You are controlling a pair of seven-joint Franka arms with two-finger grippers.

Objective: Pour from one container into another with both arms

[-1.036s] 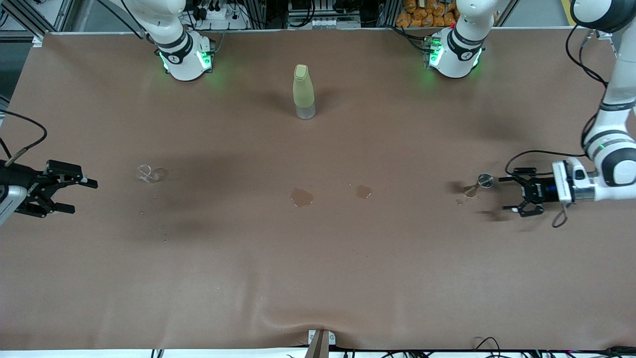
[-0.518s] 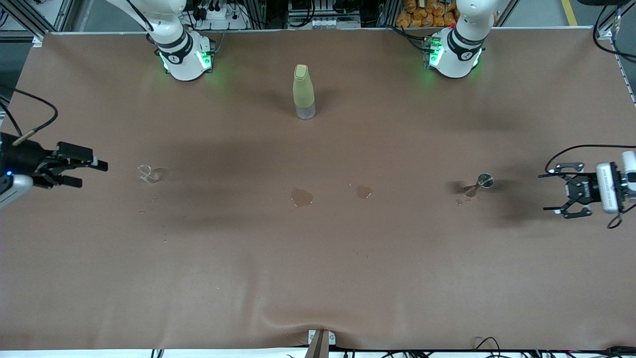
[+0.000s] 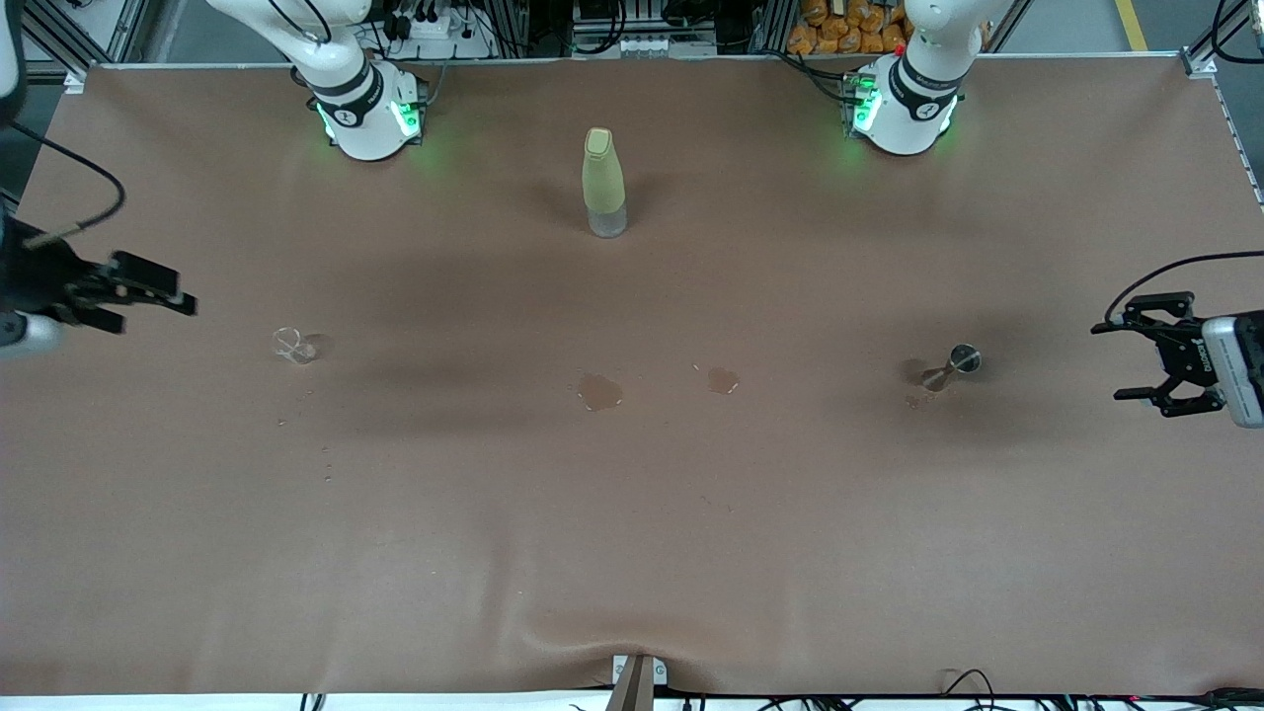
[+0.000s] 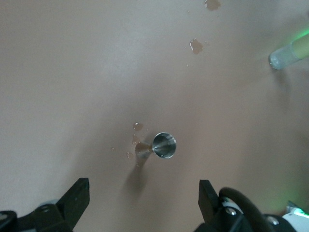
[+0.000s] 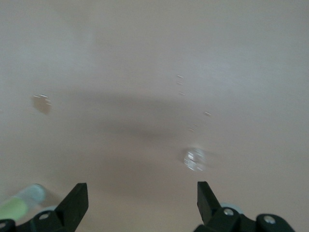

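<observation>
Hovering wide of both vessels, we grip nothing, fingers spread.

Our left gripper (image 3: 1145,363) sits at frame right, right gripper (image 3: 148,296) at frame left. The small steel jigger (image 3: 954,364) and small clear glass cup (image 3: 292,345) stand apart, wet patches (image 3: 599,392) between: poured already, or not, unclear. Room abounds everywhere.

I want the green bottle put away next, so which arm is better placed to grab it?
Neither clearly. The green bottle stands midway between the bases; the left hand and right hand are both open, up at opposite table ends.
</observation>
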